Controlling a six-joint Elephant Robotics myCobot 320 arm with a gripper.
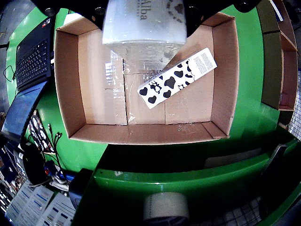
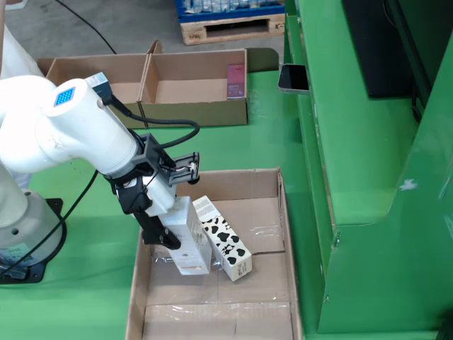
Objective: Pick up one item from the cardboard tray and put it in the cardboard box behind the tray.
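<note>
My gripper is shut on a white carton marked "Alba" and holds it upright, low inside the large open cardboard box. In the wrist view the carton fills the top centre, above the box floor. A cow-patterned carton lies on the box floor right beside the held one; in the wrist view it lies diagonally. A two-compartment cardboard tray stands farther back, with a pink item in its right compartment.
A green machine frame rises along the box's right side, with a phone on it. The arm's base stands left of the box. In the wrist view a laptop lies to the left, and a tape roll below.
</note>
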